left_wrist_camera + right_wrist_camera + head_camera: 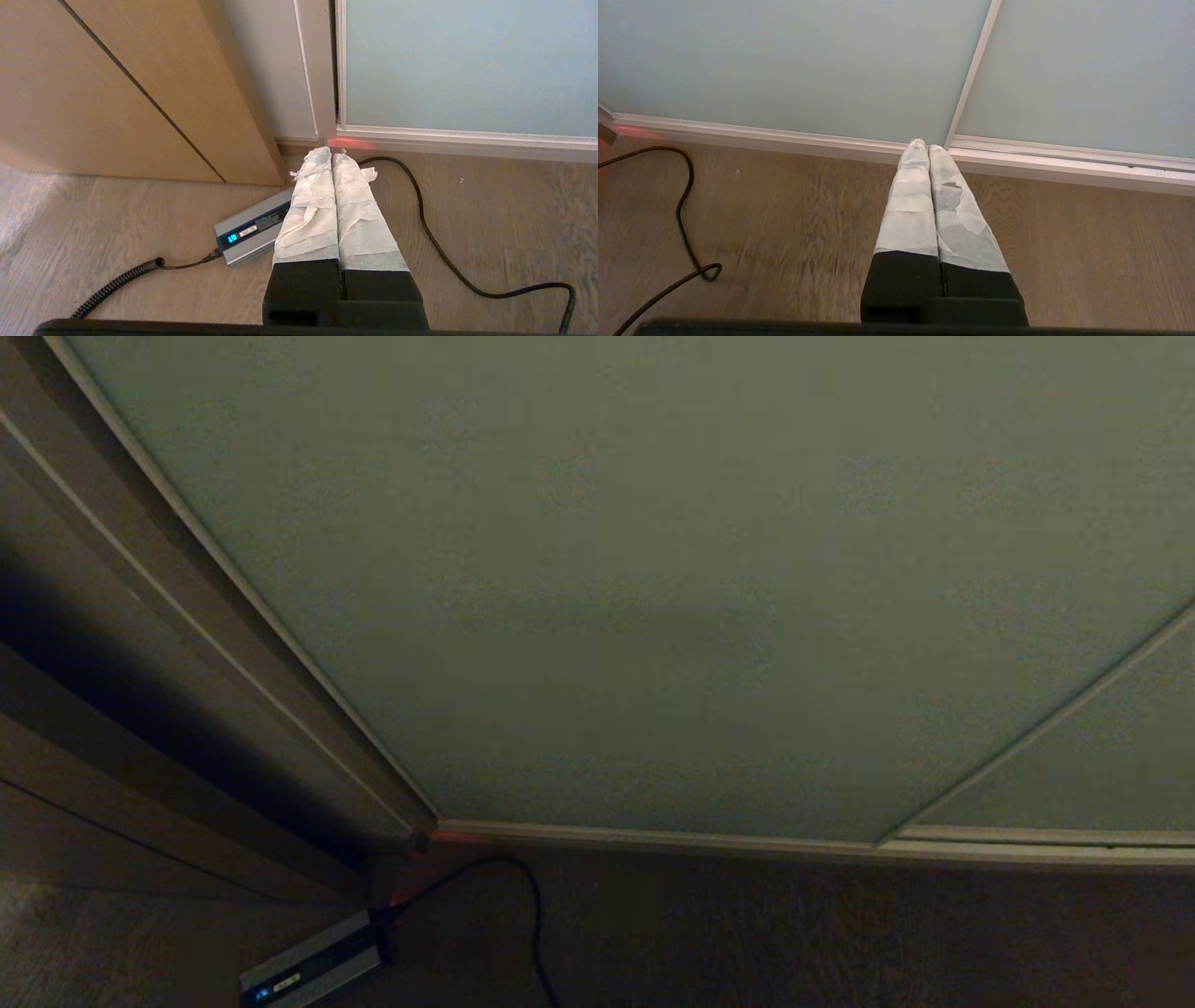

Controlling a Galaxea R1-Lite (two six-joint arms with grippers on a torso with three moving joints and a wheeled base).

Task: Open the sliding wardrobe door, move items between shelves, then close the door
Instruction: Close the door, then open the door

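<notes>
Tape-wrapped fingers pressed together, our left pincer (332,154) hangs low above the wooden floor (467,224); our right pincer (923,143) matches it, empty. Ahead stands the tall matte grey-green sliding wardrobe door (653,569), shut, and its upright left edge sits nearer our left pincer.

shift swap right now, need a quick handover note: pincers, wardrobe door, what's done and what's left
Left pincer: shut, empty, low over the wooden floor by the door's left bottom corner.
Right pincer: shut, empty, low near where the two panels meet.
Sliding wardrobe door: closed; shelves and cushion not in view.
Silver power brick and black cable lie on the floor.
Done: nothing visible. Left: open, move items, close.
</notes>
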